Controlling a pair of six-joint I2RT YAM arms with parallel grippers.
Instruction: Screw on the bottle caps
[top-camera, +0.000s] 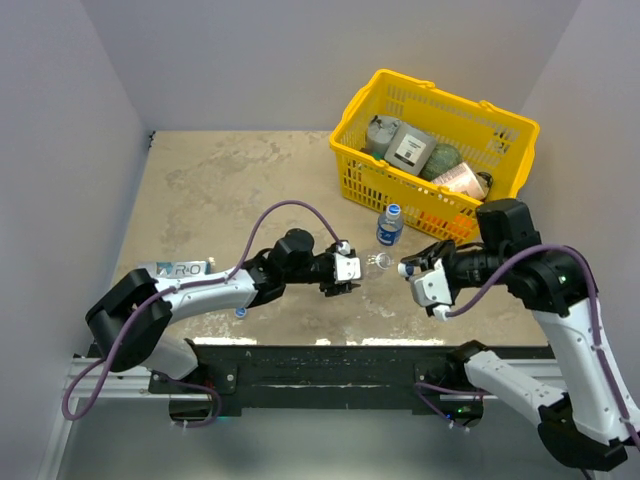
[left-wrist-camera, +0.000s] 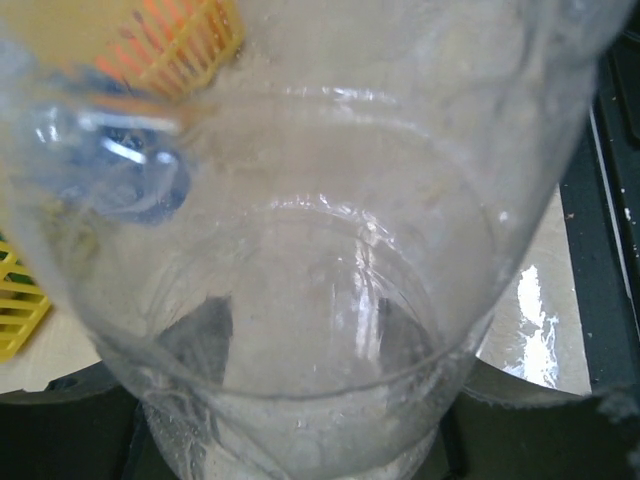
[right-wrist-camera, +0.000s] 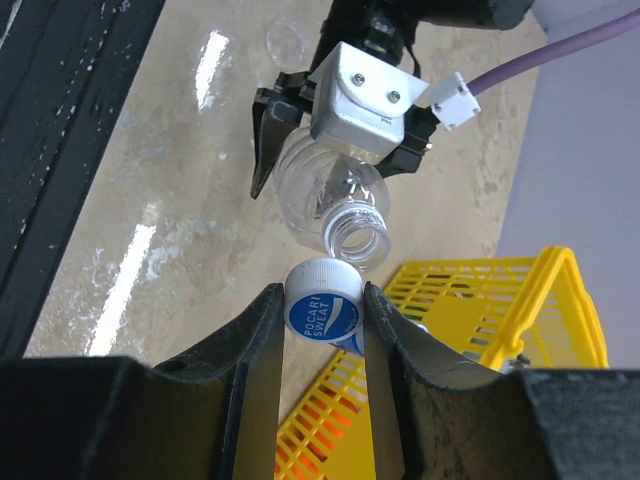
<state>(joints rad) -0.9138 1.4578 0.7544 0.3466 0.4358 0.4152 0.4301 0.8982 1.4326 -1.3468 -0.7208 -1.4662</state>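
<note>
Right wrist view: clear bottle (right-wrist-camera: 325, 195), clamped in left jaws, points its open mouth at the blue Pocari Sweat cap (right-wrist-camera: 322, 312) pinched in right jaws, just beside it.

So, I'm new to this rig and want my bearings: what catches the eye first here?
Mid-table, the left pincer holds a clear unlabelled bottle sideways, its open neck facing the blue Pocari Sweat cap pinched in the right pincer. Behind them, at the far right, sits a yellow basket.
</note>
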